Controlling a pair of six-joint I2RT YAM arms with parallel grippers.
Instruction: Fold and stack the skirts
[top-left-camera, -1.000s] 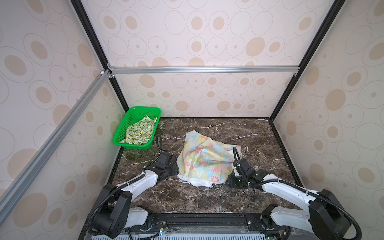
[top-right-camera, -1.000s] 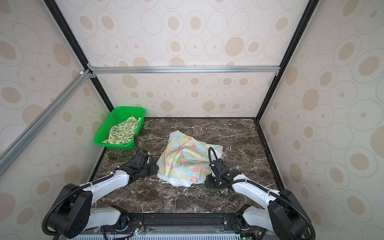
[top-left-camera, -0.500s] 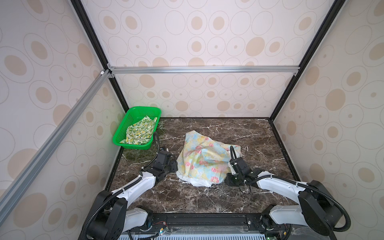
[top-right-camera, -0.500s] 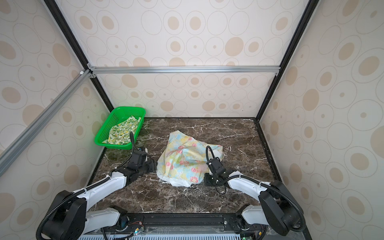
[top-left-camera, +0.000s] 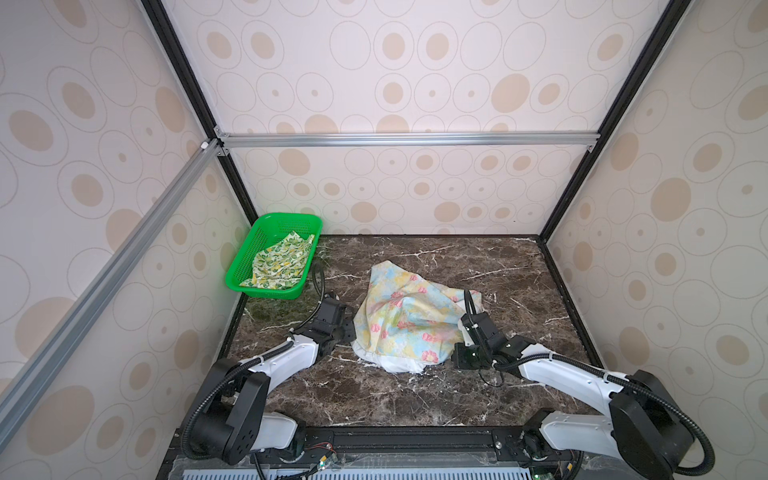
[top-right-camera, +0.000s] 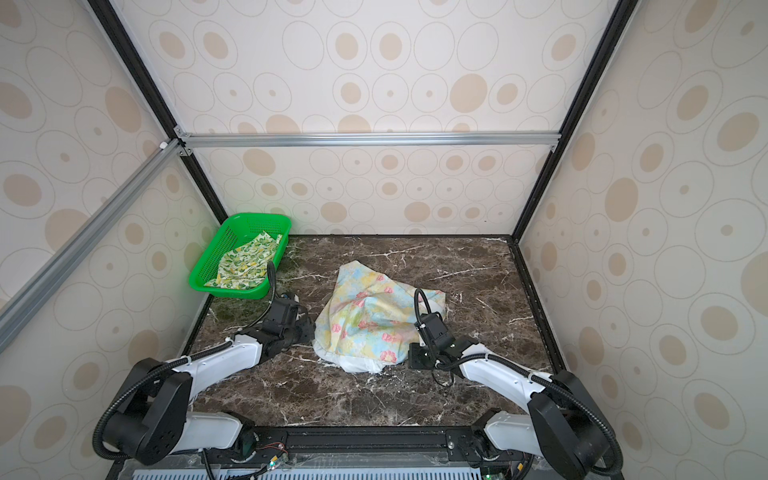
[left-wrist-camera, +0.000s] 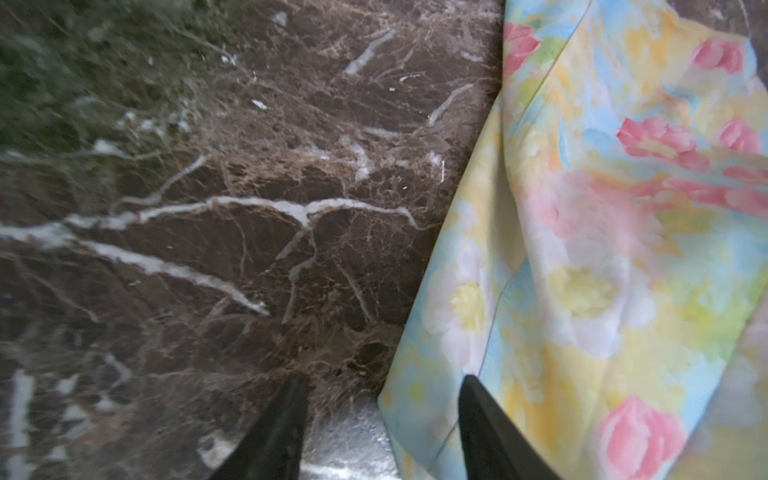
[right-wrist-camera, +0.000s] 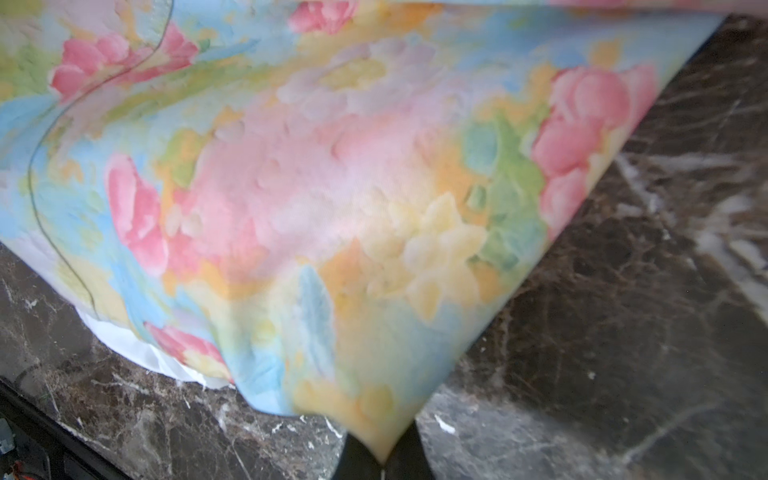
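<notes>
Nearest the arm bases, the right gripper (right-wrist-camera: 384, 462) has its fingers (right-wrist-camera: 358, 461) pressed together on a corner of the flowered skirt (right-wrist-camera: 311, 187). Only the right wrist view shows this pinch, with the cloth fanning out from the fingertips and white lining (right-wrist-camera: 137, 353) peeking out under the hem. In both top views the wrist body hides the grip. The left gripper (left-wrist-camera: 382, 379) is at the skirt's opposite side. The left wrist view shows its fingers (left-wrist-camera: 282, 424) parted, one over bare marble and one over the cloth's edge, nothing clamped. Both top views show the flowered skirt (top-left-camera: 409, 320) spread out with some wrinkles mid-surface (top-left-camera: 415, 395), which is dark brown marble pattern with white veins. Beyond the skirt, on the left arm's side against the wall, a green basket (top-left-camera: 266, 291) holds the lemon skirt (top-left-camera: 282, 264), loosely laid inside. Farther behind the skirt rise cream walls (top-left-camera: 415, 83) printed with tan ovals, framed by black posts and crossed by an aluminium bar (top-left-camera: 407, 139)
</notes>
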